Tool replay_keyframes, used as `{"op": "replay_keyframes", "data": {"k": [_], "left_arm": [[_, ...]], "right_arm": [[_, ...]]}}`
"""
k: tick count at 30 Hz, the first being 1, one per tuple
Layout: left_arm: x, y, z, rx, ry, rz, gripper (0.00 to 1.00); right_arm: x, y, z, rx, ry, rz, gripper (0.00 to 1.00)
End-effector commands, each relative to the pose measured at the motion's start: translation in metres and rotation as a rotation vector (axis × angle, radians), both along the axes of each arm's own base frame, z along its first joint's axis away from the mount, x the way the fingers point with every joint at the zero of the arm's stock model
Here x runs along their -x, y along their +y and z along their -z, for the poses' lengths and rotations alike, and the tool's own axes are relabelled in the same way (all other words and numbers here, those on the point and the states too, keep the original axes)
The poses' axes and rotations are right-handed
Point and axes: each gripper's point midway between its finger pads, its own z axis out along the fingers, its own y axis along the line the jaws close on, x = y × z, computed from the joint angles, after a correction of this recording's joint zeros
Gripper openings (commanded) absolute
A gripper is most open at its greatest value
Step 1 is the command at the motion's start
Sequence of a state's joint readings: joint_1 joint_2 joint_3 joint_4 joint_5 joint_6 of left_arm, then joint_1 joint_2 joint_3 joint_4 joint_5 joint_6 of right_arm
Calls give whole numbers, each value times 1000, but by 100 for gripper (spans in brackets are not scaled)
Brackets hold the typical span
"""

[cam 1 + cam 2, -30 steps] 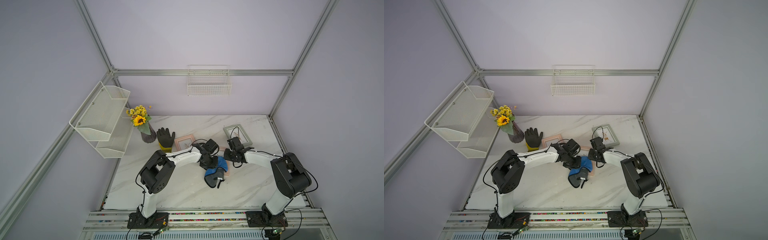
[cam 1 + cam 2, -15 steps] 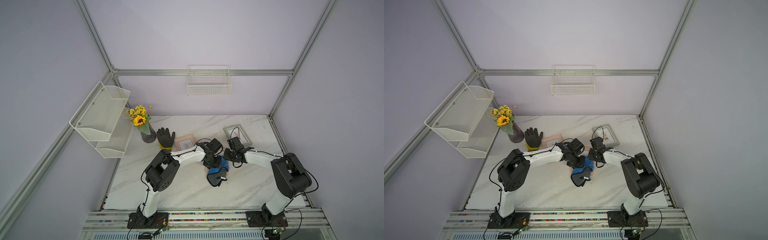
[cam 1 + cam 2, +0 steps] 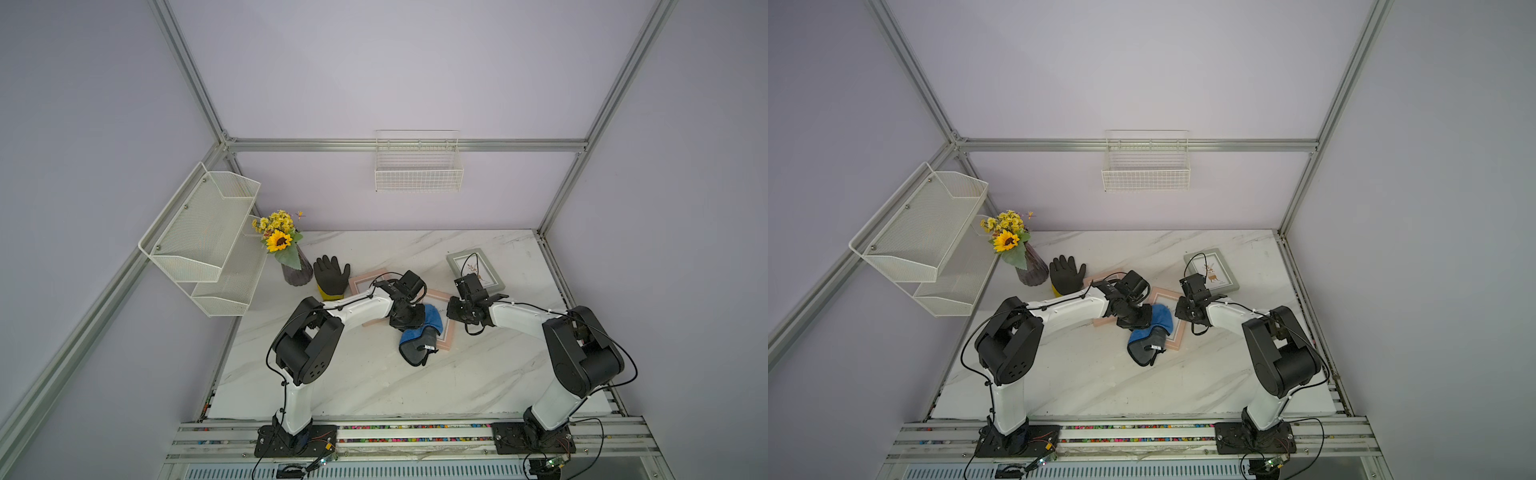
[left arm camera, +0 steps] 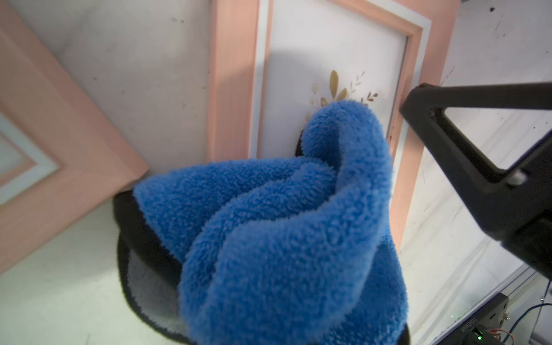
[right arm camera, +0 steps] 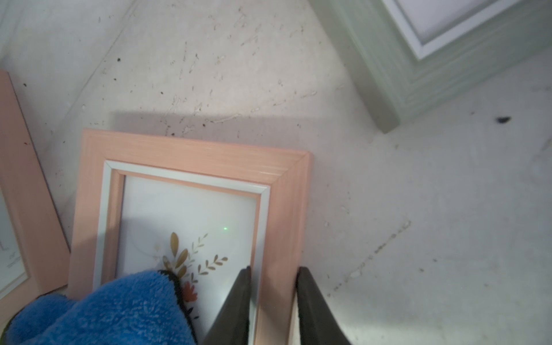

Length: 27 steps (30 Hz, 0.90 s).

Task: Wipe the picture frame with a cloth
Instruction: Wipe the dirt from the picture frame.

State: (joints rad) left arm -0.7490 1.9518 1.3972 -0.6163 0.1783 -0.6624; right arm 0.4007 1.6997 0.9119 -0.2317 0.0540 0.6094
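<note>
Reaching over the marble table (image 3: 374, 382) in both top views, the left gripper (image 3: 406, 319) holds a bunched cloth (image 3: 432, 319) down on the glass of the pink picture frame (image 3: 445, 338). The cloth's grey end spills past the frame's near edge onto the table. The right gripper (image 3: 454, 311) meets the frame's right rail. The left wrist view fills with blue cloth (image 4: 283, 239), which hides the left jaws; they are closed tight on it. The right wrist view shows the right jaws narrowly apart and clamping that rail, one finger (image 5: 239, 298) on the glass, the other outside.
</note>
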Motion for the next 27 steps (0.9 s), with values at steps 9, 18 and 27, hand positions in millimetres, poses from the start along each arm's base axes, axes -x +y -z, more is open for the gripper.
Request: {"op": "replay_keyframes", "data": {"k": [9,18,27], "left_arm": [[-10,13,-2,-45,-16,-16,3],[8,-5,-4,-52,-32,38,5],[32,-62,1,43,12,109,5]], "right_arm": [[15,-19,14,74,62,25,28],[13,-16,17,68,64,23,28],[14,-16,17,65,64,22,28]]}}
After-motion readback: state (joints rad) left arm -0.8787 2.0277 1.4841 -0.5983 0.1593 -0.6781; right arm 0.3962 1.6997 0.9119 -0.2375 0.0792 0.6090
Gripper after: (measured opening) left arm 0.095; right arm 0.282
